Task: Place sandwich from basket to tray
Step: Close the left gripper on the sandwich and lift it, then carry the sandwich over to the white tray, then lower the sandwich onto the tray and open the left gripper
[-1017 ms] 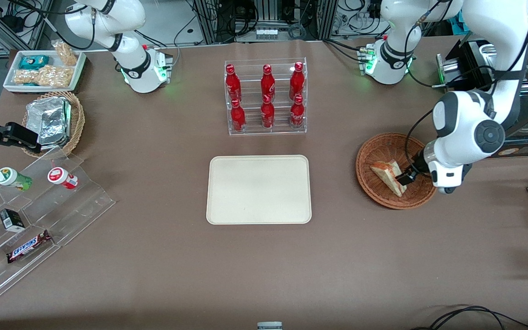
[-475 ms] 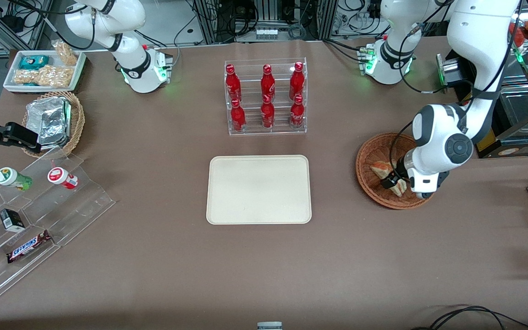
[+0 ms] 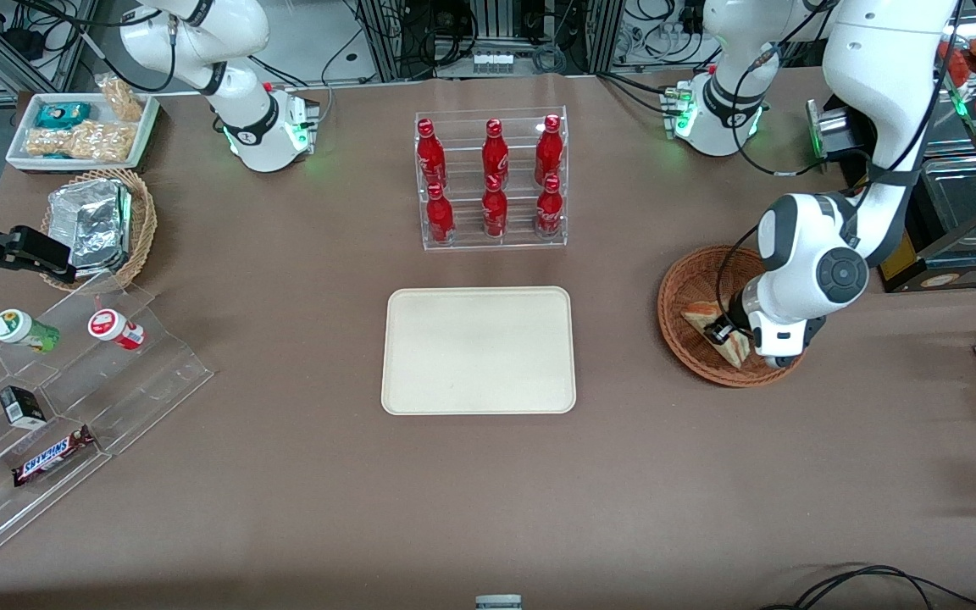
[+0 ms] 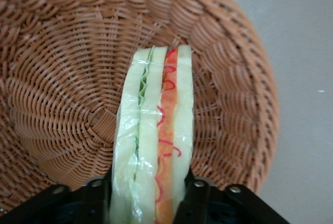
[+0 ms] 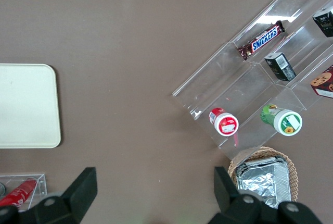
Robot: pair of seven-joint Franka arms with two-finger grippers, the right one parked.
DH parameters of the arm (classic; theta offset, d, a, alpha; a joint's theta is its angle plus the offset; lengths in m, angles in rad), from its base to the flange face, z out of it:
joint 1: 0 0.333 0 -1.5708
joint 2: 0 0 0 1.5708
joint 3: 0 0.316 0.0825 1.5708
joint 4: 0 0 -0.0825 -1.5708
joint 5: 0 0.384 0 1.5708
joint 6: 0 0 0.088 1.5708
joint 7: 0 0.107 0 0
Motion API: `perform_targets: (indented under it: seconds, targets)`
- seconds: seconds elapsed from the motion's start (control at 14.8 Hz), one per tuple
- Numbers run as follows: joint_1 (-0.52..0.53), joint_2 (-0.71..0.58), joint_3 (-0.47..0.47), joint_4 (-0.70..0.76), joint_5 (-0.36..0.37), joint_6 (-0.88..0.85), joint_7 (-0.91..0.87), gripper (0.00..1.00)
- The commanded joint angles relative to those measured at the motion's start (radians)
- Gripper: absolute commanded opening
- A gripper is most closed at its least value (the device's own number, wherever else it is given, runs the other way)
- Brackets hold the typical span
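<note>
A: What is changed versus a second ago?

B: The gripper [image 3: 721, 330] is moved from the sandwich's [image 3: 715, 332] outer end to its middle, deeper over the basket [image 3: 679, 292]. In the last half second only a small shift is seen. In the wrist view the fingers [image 4: 195, 195] are pressed against both bread faces, so the sandwich [image 4: 153, 140] is clamped.

A: Lifted yet?

B: Not judged so. The sandwich is seen low in the basket [image 4: 62, 67], its tip over the weave. Whether it is clear of the bottom cannot be told.

A: Meaning for the task?

B: Grasp is judged done; lift and carry to the tray [image 3: 479, 350] are left. The tray is bare, well apart, toward the worktop's middle.

A: Sandwich condition?

B: A wedge on edge: pale bread, green layer on one side, orange-red on the other, clear film wrapped around it. Soft and slippery is assumed; squeeze should be kept light.
</note>
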Motion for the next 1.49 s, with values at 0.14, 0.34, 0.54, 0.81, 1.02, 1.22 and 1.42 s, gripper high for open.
perform_targets:
  seconds: [0.14, 0.34, 0.54, 0.81, 1.02, 1.22, 1.42]
  targets:
    - [-0.030, -0.158, -0.014, 0.102, 0.007, -0.252, 0.096, 0.08]
    - [-0.180, -0.122, -0.049, 0.207, 0.059, -0.270, 0.085, 0.09]
    - [-0.360, 0.004, -0.051, 0.328, 0.131, -0.268, 0.083, 0.10]
    - [-0.520, 0.260, -0.049, 0.605, 0.127, -0.273, 0.077, 0.12]
    - [-0.572, 0.415, -0.049, 0.774, 0.128, -0.271, 0.038, 0.13]
    - [-0.607, 0.508, -0.049, 0.851, 0.133, -0.268, 0.033, 0.13]
    - [-0.652, 0.579, -0.045, 0.908, 0.144, -0.268, 0.011, 0.16]
